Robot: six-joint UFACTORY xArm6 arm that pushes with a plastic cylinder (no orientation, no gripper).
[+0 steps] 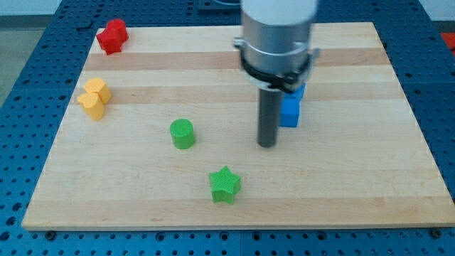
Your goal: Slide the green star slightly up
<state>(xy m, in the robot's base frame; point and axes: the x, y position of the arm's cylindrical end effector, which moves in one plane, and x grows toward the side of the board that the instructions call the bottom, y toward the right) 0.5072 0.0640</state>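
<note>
Right now my tip (266,144) rests on the board, touching no block; the green star (225,185) lies apart, toward the view's bottom-left of it, near the board's lower edge.

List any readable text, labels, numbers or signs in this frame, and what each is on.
None: no text shows on the board, the green star, green cylinder, yellow block, red block, blue block or the arm above my tip.
</note>
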